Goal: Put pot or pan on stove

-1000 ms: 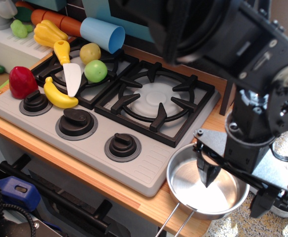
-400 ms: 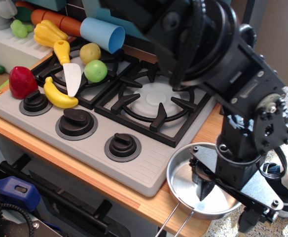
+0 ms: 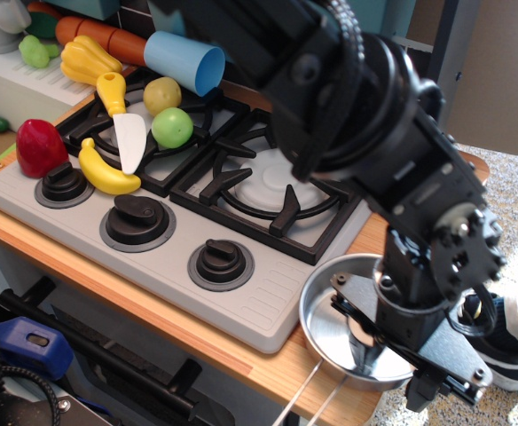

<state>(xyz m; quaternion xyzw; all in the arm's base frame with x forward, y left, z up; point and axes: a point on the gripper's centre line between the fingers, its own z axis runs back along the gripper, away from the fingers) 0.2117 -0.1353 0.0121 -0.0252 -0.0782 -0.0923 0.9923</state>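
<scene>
The shiny steel pan (image 3: 330, 311) sits on the wooden counter just right of the light grey stove (image 3: 263, 311), at the counter's front right corner. Its thin wire handle (image 3: 308, 397) points toward the front edge. My gripper (image 3: 394, 373) is lowered over the pan's right side. One black finger (image 3: 365, 353) is inside the pan near its bottom, and the other (image 3: 423, 392) is outside the rim. The jaws stand apart, astride the rim. The arm hides the pan's right half. The stove's right burner grate (image 3: 268, 182) is bare.
The left burner holds a green fruit (image 3: 172, 127), a yellowish potato (image 3: 162, 93), a toy knife (image 3: 126, 124) and a banana (image 3: 104, 173). A red pepper (image 3: 39, 146) stands by the left knob (image 3: 64, 184). A light blue cup (image 3: 184, 60) lies behind the stove.
My gripper has come down and a little left, from above the pan to astride its right rim, with its fingers nearer each other. The pan has hardly moved.
</scene>
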